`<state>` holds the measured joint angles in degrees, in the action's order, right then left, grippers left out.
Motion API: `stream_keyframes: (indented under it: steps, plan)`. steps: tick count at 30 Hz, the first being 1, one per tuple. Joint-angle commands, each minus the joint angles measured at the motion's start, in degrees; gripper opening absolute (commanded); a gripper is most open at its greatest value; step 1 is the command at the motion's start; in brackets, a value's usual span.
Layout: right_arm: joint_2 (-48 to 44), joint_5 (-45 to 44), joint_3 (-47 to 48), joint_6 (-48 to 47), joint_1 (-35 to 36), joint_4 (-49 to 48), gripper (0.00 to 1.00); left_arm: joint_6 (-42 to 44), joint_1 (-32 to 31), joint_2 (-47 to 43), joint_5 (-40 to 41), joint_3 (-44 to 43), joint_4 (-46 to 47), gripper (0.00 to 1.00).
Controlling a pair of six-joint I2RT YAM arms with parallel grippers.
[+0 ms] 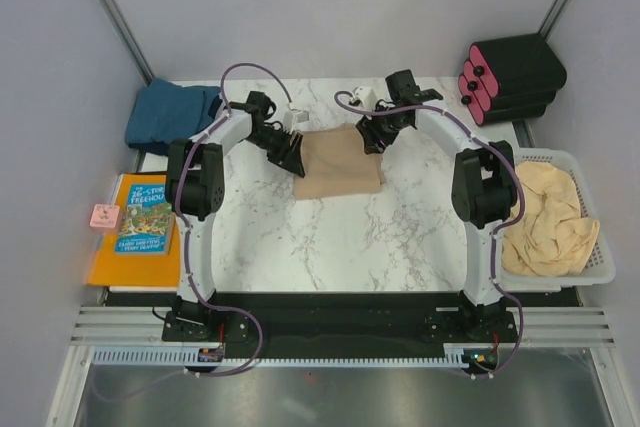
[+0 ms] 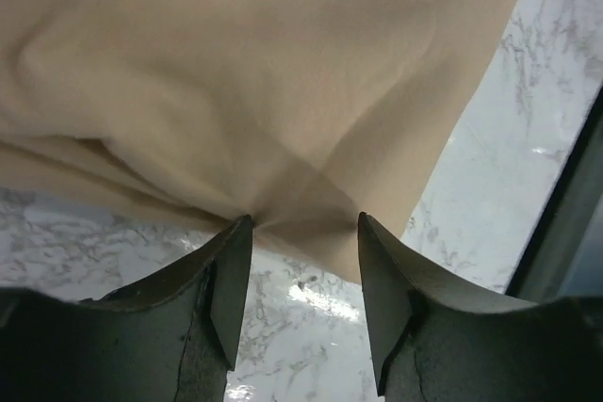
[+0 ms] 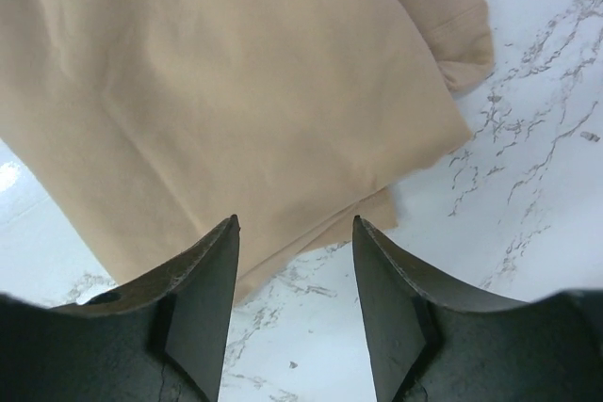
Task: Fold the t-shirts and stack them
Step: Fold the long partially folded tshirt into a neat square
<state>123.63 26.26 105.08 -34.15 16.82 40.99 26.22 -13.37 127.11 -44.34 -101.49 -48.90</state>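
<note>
Left tool: your left tool (image 2: 303,223) is released, its fingers spread with bare marble showing in the gap. The tips sit at the edge of the tan shirt, where the cloth bunches into a crease. Nothing is gripped.
Right tool: your right tool (image 3: 294,223) is also let go, fingers apart, tips just short of the same shirt's edge and holding nothing.
Worktop: the white marble worktop (image 1: 330,237) spans the middle, with both arms reaching to its far side.
Basket: a white basket (image 1: 600,257) stands at the right edge of the worktop, beside the right arm.
Pale beige shirt: you have a pale beige shirt (image 1: 550,217) lying crumpled inside the basket.
Tan shirt: the tan shirt (image 1: 338,162) lies folded into a flat rectangle at the far middle of the worktop, between the two tools.
Teal-blue shirt: the teal-blue shirt (image 1: 170,115) sits at the far left corner, well apart from the tan one.
Black case: a black case (image 1: 515,77) with pink round ends stands at the far right corner.
Picture book: an orange-and-blue picture book (image 1: 140,217) lies flat on the left.
Pink block: a small pink block (image 1: 104,216) rests at the book's left edge.
</note>
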Motion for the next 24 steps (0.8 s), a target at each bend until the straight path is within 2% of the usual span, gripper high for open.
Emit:
stream_keyframes:
  steps: [1,10,12,13,14,17,20,24]
  plan:
    - [-4.28,-0.68,-1.45,-3.55,0.67,2.16,0.60,-7.14,5.71,1.47,-11.39,-4.94,-7.53,0.55]
    - [-1.91,-0.86,-0.14,-3.64,1.99,2.60,0.62,-13.38,8.71,-0.02,-9.98,-5.56,-2.26,0.55]
    - [-0.68,-1.04,0.74,-3.90,2.25,2.78,0.65,-15.05,8.71,-0.20,-9.81,-3.29,-0.07,0.69]
    - [-0.33,-1.12,1.09,-4.17,2.43,2.86,0.67,-15.84,8.71,0.15,-9.89,-2.66,0.56,0.80]
    - [0.63,-1.21,2.05,-4.43,2.52,3.13,0.69,-17.15,8.71,0.42,-9.63,-1.87,1.17,0.85]
    - [2.31,-1.56,3.90,-4.61,2.78,3.48,0.71,-21.19,8.71,0.86,-7.36,1.73,6.26,0.86]
    - [3.36,-1.56,5.13,-4.61,3.22,3.83,0.72,-25.67,8.79,-1.33,-3.58,8.14,15.66,0.99]
    - [3.72,-1.65,5.84,-5.22,3.22,4.10,0.72,-31.48,8.71,-2.66,-1.46,13.59,23.14,0.99]
